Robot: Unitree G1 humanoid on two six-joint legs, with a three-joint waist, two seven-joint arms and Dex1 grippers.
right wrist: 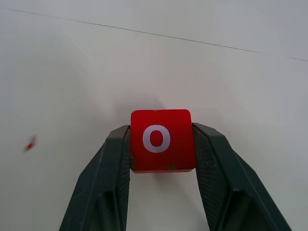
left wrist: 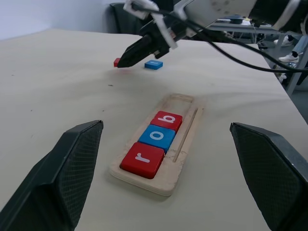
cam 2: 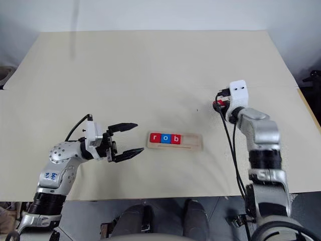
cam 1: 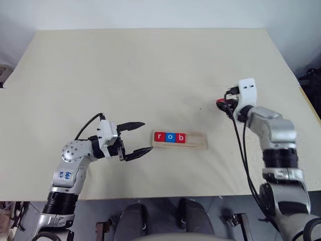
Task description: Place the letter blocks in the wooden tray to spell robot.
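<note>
My right claw (right wrist: pixel 161 144) grips a glossy red square "o" block (right wrist: pixel 162 140) on the matte worktop (cam 1: pixel 125 75). The pale wooden tray (left wrist: pixel 185 139) holds r, o, b. My left claw (cam 1: pixel 136 139) gapes empty beside it.

Both arms were silver-grey metal with black joint bands; black cables looped along them, and each pincer (cam 1: pixel 131 140) had ribbed black fingers (right wrist: pixel 110 183).

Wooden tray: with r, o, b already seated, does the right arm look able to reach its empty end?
Probably yes. The wooden tray has its empty end toward the right gripper, shut on the red o block, with only bare table between.
</note>
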